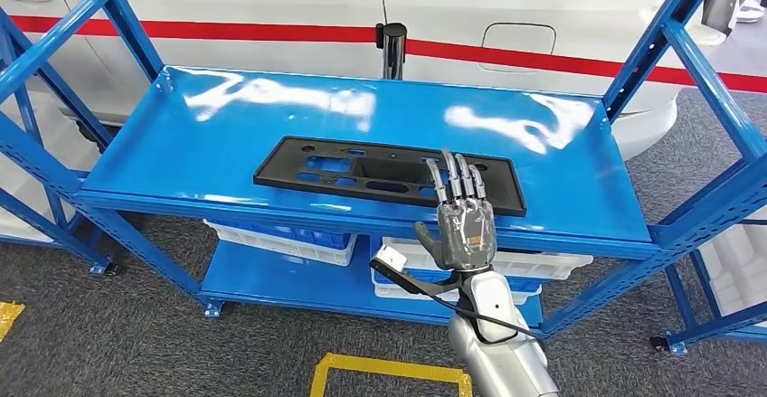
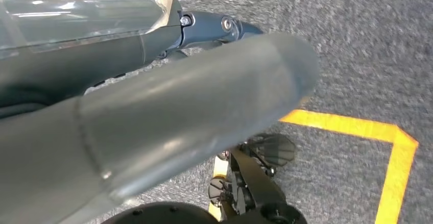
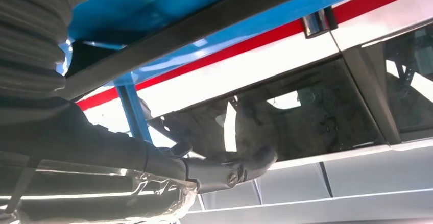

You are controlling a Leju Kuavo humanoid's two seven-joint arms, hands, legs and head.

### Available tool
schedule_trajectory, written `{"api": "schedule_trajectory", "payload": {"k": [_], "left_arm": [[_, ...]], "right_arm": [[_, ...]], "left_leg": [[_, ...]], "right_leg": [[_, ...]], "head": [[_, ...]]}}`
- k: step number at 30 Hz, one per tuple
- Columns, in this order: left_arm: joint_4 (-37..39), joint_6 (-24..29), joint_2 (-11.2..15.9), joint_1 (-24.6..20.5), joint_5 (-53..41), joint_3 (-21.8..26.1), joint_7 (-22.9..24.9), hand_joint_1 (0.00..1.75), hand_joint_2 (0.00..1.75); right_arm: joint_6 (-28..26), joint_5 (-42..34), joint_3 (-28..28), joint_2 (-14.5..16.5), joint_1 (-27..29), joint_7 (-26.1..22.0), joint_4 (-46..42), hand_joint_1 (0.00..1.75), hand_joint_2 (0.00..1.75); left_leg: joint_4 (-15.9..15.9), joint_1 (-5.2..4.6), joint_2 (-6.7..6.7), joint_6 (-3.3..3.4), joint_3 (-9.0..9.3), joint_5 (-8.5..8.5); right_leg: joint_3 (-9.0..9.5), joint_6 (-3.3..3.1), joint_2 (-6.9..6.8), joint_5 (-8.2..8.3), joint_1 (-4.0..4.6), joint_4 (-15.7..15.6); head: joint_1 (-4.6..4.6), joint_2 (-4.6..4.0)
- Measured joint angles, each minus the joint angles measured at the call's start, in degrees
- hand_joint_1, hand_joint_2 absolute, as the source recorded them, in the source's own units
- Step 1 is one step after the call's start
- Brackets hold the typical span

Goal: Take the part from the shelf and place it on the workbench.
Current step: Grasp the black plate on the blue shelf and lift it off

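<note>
A white car body behind a red barrier belt stands behind a glossy blue metal shelf [image 1: 226,135] on grey carpet with yellow floor tape [image 1: 380,365]. A flat black rectangular plastic part with cut-outs [image 1: 362,169] lies flat on the top shelf board, near the shelf's front edge. The right robot hand [image 1: 463,221] is raised at that front edge, fingers straight and apart, holding nothing, fingertips over the part's near edge. The left robot hand [image 2: 153,117] hangs above the floor; its state cannot be told. White bins [image 1: 280,241] sit on the lower shelf board.

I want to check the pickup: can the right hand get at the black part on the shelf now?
Probably yes. The right hand is raised at the shelf's front edge, fingers spread over the near edge of the black part, with nothing between them.
</note>
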Motion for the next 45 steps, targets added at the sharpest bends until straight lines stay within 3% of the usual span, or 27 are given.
{"api": "schedule_trajectory", "payload": {"k": [2, 4, 7, 8, 9, 10, 12, 13, 14, 15, 18, 21, 24, 28, 32, 45], "left_arm": [[0.0, 0.0, 0.0, 0.0, 0.0, 0.0, 0.0, 0.00, 0.00], [0.0, -0.1, 0.0, 0.0, 0.0, -0.1, 0.0, 0.00, 0.00], [0.0, -0.1, 0.0, -0.1, 0.2, -0.5, 0.0, 0.00, 0.00], [0.0, -0.1, 0.0, -0.1, 0.3, -0.5, 0.0, 0.00, 0.00], [0.0, 0.0, 0.0, -0.1, 0.3, -0.6, 0.0, 0.00, 0.00], [0.0, 0.1, -0.1, -0.1, 0.4, -0.6, -0.2, 0.00, 0.00], [0.0, 0.6, -0.1, -0.1, 0.4, -0.8, -0.6, 0.00, 0.00], [0.0, 1.0, -0.1, -0.1, 0.4, -0.8, -0.9, 0.00, 0.00], [0.0, 1.4, -0.1, -0.1, 0.4, -0.9, -1.1, 0.00, 0.00], [0.0, 1.6, -0.1, -0.1, 0.4, -1.0, -1.2, 0.00, 0.00], [0.0, 2.0, -0.1, -0.2, 0.5, -1.2, -1.3, 0.00, 0.00], [0.0, 2.2, -0.1, -0.2, 0.4, -1.3, -1.3, 0.00, 0.00], [0.0, 2.4, -0.1, -0.2, 0.4, -1.4, -0.9, 0.00, 0.00], [0.0, 2.7, -0.1, -0.3, 0.4, -1.6, -0.7, 0.00, 0.00], [0.0, 3.0, -0.1, -0.3, 0.4, -2.2, -0.7, 0.00, 0.00], [0.0, 3.3, -0.1, -0.3, 0.4, -2.6, -0.3, 0.00, 0.00]], "right_arm": [[0.0, 0.0, 0.0, 0.0, -0.1, 0.0, 0.1, 0.00, 1.75], [0.0, 0.1, 0.0, 0.0, -0.3, 0.0, 0.3, 0.00, 1.75], [-0.1, 0.2, 0.1, 0.0, -0.6, 0.2, 1.2, 0.00, 1.75], [-0.1, 0.4, 0.2, 0.0, -0.5, 0.3, 1.5, 0.00, 1.75], [-0.1, 0.5, 0.3, 0.0, -0.5, 0.4, 1.9, 0.00, 1.75], [-0.1, 0.6, 0.5, 0.0, -0.5, 0.5, 2.2, 0.00, 1.75], [-0.1, 0.5, 1.0, 0.3, -0.7, 0.5, 2.8, 0.00, 1.75], [-0.1, 0.1, 1.5, 0.5, -0.9, 0.3, 3.2, 0.00, 1.75], [-0.1, -0.3, 2.2, 0.7, -1.1, -0.1, 3.7, 0.00, 1.75], [-0.1, -0.9, 2.9, 1.0, -1.3, -0.4, 4.2, 0.00, 1.75], [-0.1, -2.0, 5.3, 2.0, -2.0, -1.0, 5.8, 0.00, 1.75], [-0.1, -2.6, 7.0, 2.6, -2.8, -1.4, 7.2, 0.00, 1.75], [0.0, -3.9, 9.1, 3.6, -4.4, -1.9, 9.6, 0.00, 1.75], [0.3, -5.8, 12.4, 5.5, -7.2, -2.5, 13.7, 0.00, 1.75], [0.8, -7.5, 14.7, 6.9, -9.4, -3.5, 16.8, 0.00, 1.75], [1.6, -9.0, 18.6, 10.1, -13.6, -4.4, 23.3, 0.00, 1.75]], "left_leg": [[-0.7, 0.08, -0.01, 0.60, 0.40, 0.17], [-1.5, 0.48, 0.05, 1.19, 1.10, 0.43], [-1.8, 0.63, 0.04, 1.48, 1.44, 0.26], [-1.8, 0.67, 0.00, 1.43, 1.49, 0.15], [-1.8, 0.77, -0.09, 1.28, 1.63, 0.01], [-1.7, 0.92, -0.18, 1.05, 1.87, -0.16], [-1.7, 1.19, -0.32, 0.27, 2.54, -0.69], [-1.6, 1.20, -0.34, -0.21, 2.77, -1.00], [-1.5, 1.15, -0.33, -0.50, 2.90, -1.33], [-1.5, 1.08, -0.29, -0.35, 2.93, -1.49], [-1.8, 1.29, -0.19, 0.78, 3.24, -1.48], [-2.3, 1.50, -0.10, 0.73, 3.58, -1.43], [-2.7, 1.64, -0.05, 0.27, 3.74, -1.27], [-3.1, 1.82, -0.03, -1.51, 4.00, -1.15], [-3.1, 1.82, -0.02, -2.30, 4.03, -1.17], [-3.0, 1.56, -0.01, -2.40, 4.03, -1.23]], "right_leg": [[0.02, 0.60, -0.08, -0.23, -0.05, 0.1], [-1.34, 0.87, -0.22, -1.51, -0.12, 2.8], [-7.67, 0.97, -0.27, -5.35, -0.77, 14.0], [-9.46, 1.27, -0.28, -5.88, -1.02, 16.6], [-10.09, 1.84, -0.30, -5.32, -1.28, 16.9], [-9.52, 2.55, -0.33, -3.87, -1.57, 15.0], [-6.03, 3.92, -0.56, 0.25, -2.16, 6.5], [-4.42, 4.07, -0.61, 1.68, -2.27, 3.1], [-3.39, 3.89, -0.62, 2.57, -2.44, 0.8], [-3.07, 3.54, -0.54, 2.79, -2.43, 0.2], [-2.93, 2.90, -0.13, 2.82, -2.15, 0.1], [-2.86, 2.26, -0.02, 2.65, -1.80, 0.2], [-2.90, 1.77, 0.04, 2.63, -1.56, 0.2], [-2.91, 1.62, 0.05, 2.56, -1.39, 0.2], [-2.88, 1.57, 0.04, 2.54, -1.37, 0.2], [-2.87, 1.58, 0.03, 2.54, -1.64, 0.2]], "head": [[0.00, 0.01], [0.12, 0.00], [0.31, 0.00], [0.31, 0.00], [0.31, 0.00], [0.31, 0.00], [0.39, 0.00], [0.49, 0.00], [0.51, 0.00], [0.51, 0.01], [0.37, 0.00], [0.37, 0.00], [0.38, 0.00], [0.40, 0.00], [0.44, 0.00], [0.43, 0.00]]}}
